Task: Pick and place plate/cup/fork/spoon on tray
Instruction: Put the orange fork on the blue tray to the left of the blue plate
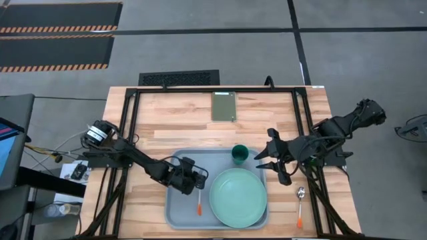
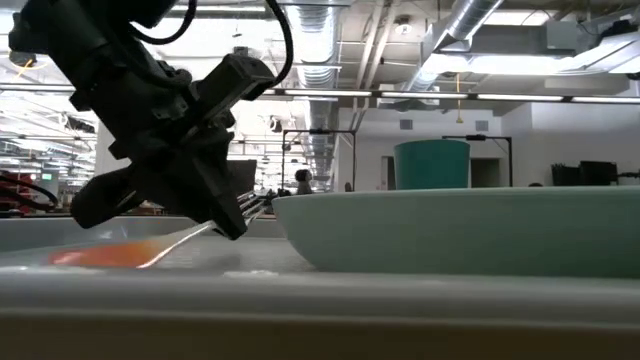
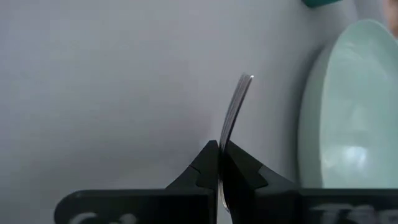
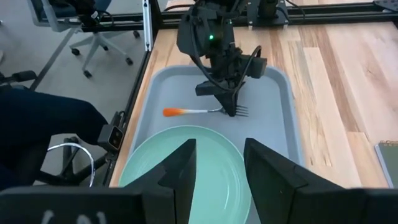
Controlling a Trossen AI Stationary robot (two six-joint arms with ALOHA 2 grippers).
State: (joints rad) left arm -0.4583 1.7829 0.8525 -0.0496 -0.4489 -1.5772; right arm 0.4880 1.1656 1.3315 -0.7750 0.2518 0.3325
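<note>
- The plate [image 1: 238,197] and cup [image 1: 240,155] sit on the tray [image 1: 175,213], judged placed.
- The left gripper [image 1: 197,179], jaws clamped on the fork [image 4: 205,111] near its tines, holds it low over the tray beside the plate; release remains.
- The spoon [image 1: 300,207] lies on the table right of the tray, untouched.
- The right gripper [image 1: 272,164] hangs near the cup, jaws apart.
- An olive slab [image 1: 224,106] lies well clear; nothing blocks the spoon.

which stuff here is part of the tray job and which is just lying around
Part of the job:
- tray
- plate, on the tray
- cup, on the tray
- fork, in the left gripper, over the tray
- spoon, on the table by the tray

Just lying about:
- olive slab at the table's far edge
</note>
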